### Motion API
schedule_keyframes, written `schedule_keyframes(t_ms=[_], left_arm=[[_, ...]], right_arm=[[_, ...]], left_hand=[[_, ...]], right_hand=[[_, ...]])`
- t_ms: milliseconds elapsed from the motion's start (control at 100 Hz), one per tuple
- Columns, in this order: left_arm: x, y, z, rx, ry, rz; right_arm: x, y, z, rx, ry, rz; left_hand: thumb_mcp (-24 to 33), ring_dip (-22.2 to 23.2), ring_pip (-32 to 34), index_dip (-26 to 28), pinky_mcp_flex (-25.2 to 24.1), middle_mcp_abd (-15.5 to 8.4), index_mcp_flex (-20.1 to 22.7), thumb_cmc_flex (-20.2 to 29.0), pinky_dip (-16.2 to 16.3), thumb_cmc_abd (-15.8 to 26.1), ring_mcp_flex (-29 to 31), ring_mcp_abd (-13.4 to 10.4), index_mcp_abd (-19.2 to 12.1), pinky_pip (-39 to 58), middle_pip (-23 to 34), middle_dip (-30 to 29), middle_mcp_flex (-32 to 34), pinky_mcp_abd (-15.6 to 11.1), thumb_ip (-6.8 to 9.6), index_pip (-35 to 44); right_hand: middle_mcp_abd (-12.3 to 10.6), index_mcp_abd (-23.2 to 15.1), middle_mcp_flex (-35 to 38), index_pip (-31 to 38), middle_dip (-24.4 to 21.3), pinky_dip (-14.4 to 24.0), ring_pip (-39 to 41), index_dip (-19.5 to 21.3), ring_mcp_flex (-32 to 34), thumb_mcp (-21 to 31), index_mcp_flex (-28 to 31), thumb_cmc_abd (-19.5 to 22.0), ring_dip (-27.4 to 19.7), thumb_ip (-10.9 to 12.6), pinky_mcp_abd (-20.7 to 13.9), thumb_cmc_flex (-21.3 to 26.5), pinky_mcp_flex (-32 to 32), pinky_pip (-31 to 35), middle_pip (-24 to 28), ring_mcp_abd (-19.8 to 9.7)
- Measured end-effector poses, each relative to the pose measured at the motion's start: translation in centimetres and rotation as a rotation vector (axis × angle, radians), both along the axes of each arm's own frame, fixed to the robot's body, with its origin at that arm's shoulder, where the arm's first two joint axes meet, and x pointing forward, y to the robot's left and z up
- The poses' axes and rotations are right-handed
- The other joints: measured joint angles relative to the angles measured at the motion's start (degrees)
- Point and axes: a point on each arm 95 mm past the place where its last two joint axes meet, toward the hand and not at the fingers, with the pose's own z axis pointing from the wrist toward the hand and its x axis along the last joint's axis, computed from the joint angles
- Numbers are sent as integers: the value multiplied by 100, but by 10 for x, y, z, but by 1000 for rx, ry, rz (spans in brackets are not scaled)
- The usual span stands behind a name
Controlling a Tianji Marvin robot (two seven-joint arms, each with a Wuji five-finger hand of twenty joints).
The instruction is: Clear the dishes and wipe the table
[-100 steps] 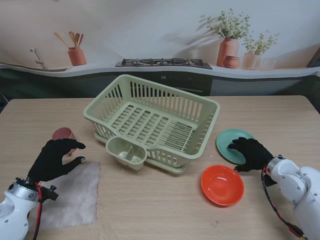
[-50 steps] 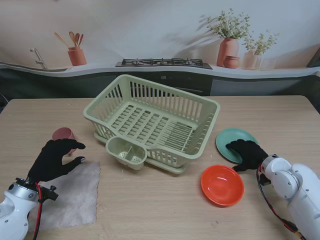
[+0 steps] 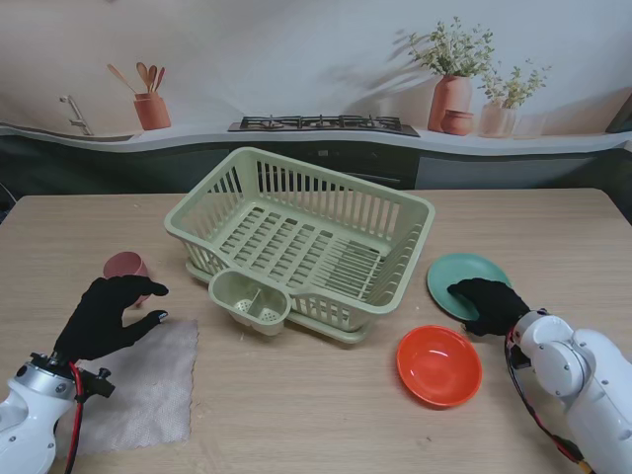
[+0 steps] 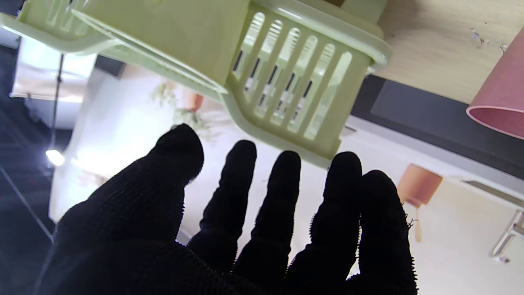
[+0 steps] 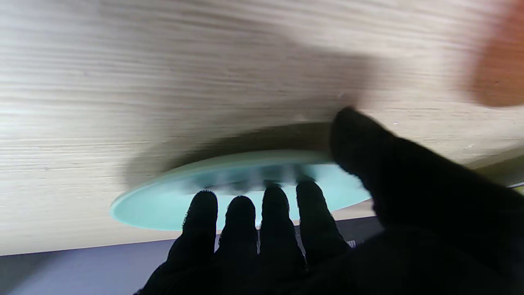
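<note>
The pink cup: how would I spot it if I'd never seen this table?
Start at the big pale green dish rack in the middle of the table. Look to its left: the pink cup stands just beyond the left hand. It's the only pink thing, far from the plate and bowl.

**Wooden table and what is laid on it**

A light wooden table [image 3: 296,415] is seen across the lower two thirds of the stand's frame. A pale green dish rack [image 3: 301,237] is set at its centre. At centre left a pink cup [image 3: 123,265] is stood, and a beige cloth [image 3: 148,385] is spread at lower left. At right a teal plate [image 3: 464,276] is laid, with an orange bowl [image 3: 438,365] placed just beside it, lower in the frame.
</note>
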Motion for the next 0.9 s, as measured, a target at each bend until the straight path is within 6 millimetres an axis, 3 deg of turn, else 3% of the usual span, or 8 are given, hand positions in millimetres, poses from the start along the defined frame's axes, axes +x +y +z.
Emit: schedule_keyframes(t_ms=[100,190,290,440,640,900], left_arm=[[0,0,0,0,0,0],[0,-1,-1,0,6,0],[1,-1,-1,0,15,-3],[1,-2,-1,1,16,-4],[1,-1,0,-3,4,-1],[0,0,0,-6,-4,0]], right_arm=[[-1,1,-2,22,-8,-22],[-2,2,-3,42,-7,-33],[-2,3,-4,31,-51,-27],[-7,3,-3,76,-127,-22],[-12,2,12,119,-253,-9],[-12,-1,30,141,-362,11]], left_hand=[[0,0,0,0,0,1,0,0,0,0,0,0,0,0,0,0,0,0,0,0],[0,0,0,0,0,1,0,0,0,0,0,0,0,0,0,0,0,0,0,-1],[0,0,0,0,0,0,0,0,0,0,0,0,0,-1,0,0,0,0,0,-1],[-17,0,0,0,-1,1,0,0,-1,0,0,0,0,-1,0,0,0,0,0,-1],[-56,0,0,0,-23,1,0,0,-1,0,0,0,0,-1,0,0,0,0,0,-1],[-56,0,0,0,-23,1,0,0,-2,0,0,0,0,-1,0,0,0,0,0,-1]], right_hand=[[-11,6,-16,102,12,-243,312,-10,90,267,-1,67,86,6,-75,435,43,161,110,-72],[-11,8,-18,192,12,-715,315,-11,160,273,0,67,109,7,-83,619,19,335,142,-108],[-11,9,297,382,111,-1275,354,-1,542,252,247,55,130,12,-82,1191,146,1147,347,-111],[85,8,955,568,255,-1990,374,116,1177,251,892,207,146,13,125,1553,409,1943,528,31],[319,13,2004,793,365,-2218,640,277,2222,252,1824,474,289,14,888,1907,1171,2485,802,436],[600,113,2557,767,388,-2284,810,278,2729,255,2517,538,353,14,1412,2050,1820,2846,821,821]])
